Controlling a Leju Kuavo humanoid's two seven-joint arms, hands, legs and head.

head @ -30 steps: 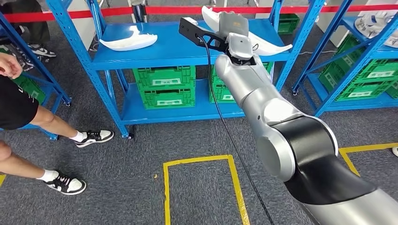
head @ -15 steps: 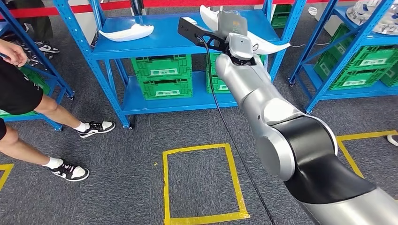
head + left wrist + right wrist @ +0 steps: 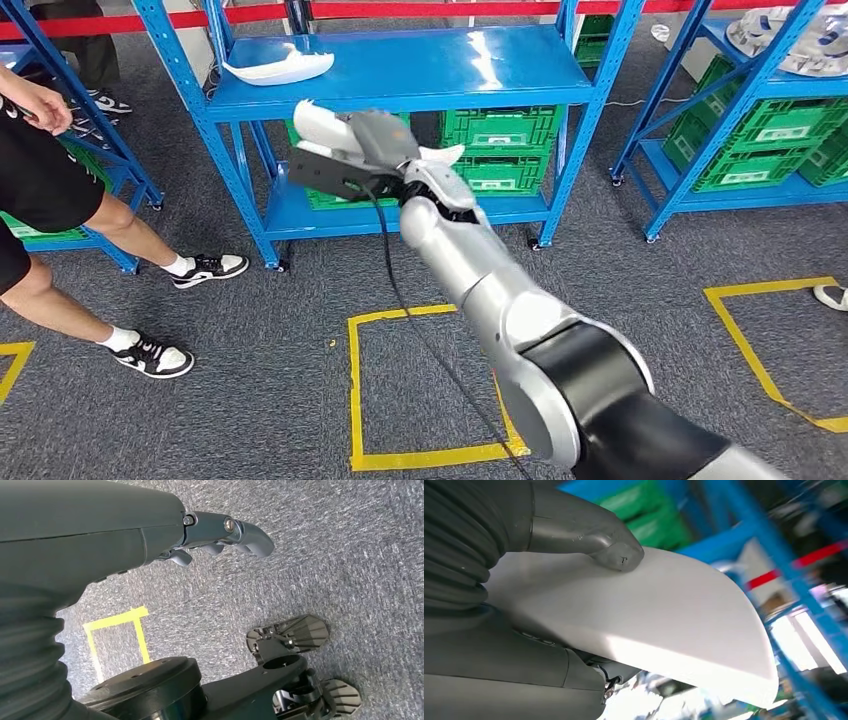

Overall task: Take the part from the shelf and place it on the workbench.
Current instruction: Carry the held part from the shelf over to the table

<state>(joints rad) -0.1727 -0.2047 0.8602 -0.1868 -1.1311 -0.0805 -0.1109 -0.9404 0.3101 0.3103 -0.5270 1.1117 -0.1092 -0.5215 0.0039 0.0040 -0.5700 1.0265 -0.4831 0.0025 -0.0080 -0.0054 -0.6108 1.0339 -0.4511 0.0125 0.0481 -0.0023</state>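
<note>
Right wrist view: right hand [image 3: 524,580] grips the white part [image 3: 649,625], thumb pressed on top.

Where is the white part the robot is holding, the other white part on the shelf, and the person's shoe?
held white part [image 3: 664,615]: right wrist view, on its broad flat face.
white part on the shelf [image 3: 280,68]: head view, on its middle.
person's shoe [image 3: 152,357]: head view, on its top.

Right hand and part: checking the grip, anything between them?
Nothing; in the right wrist view the right hand's thumb presses straight on the white part.
</note>
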